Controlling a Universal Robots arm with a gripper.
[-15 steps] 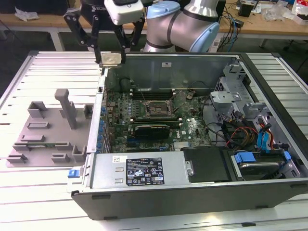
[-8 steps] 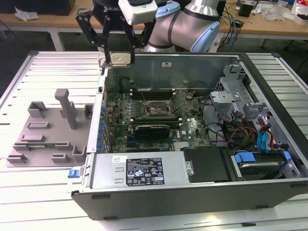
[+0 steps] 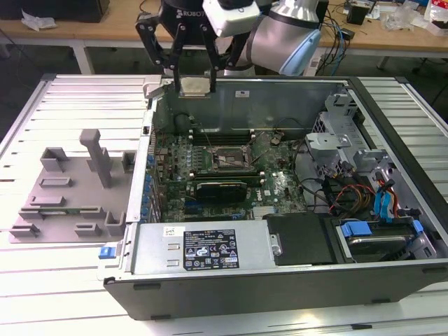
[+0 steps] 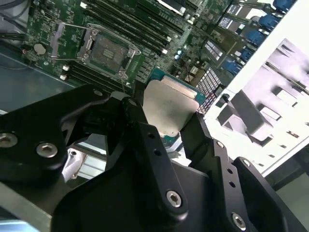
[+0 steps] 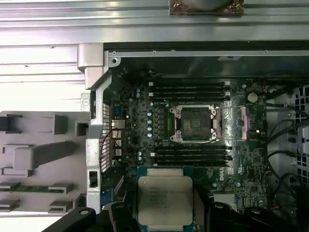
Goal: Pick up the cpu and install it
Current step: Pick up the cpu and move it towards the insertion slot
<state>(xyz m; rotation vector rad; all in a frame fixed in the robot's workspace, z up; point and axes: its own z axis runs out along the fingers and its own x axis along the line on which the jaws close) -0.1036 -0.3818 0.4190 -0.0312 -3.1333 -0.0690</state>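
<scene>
My gripper (image 3: 192, 82) hangs in the air above the rear-left corner of the open computer case (image 3: 280, 276) and is shut on the cpu (image 3: 195, 86). The cpu is a flat square chip with a silver top, held by its edges between the black fingers (image 4: 137, 118). Both wrist views show it gripped: cpu (image 4: 169, 106) and cpu (image 5: 165, 199). The black socket (image 3: 229, 159) lies on the green motherboard below, toward the exterior view's right of the gripper. Its metal bracket (image 5: 233, 123) is swung open beside the socket (image 5: 193, 123), and the seat looks bare.
A grey plastic tray (image 3: 49, 203) with upright blocks lies on the slatted table at the exterior view's left of the case. Inside the case are memory slots (image 5: 190, 89), a black card (image 3: 220, 189), a drive cage (image 3: 336, 143), coloured cables (image 3: 350, 196) and blue latches (image 3: 357, 229).
</scene>
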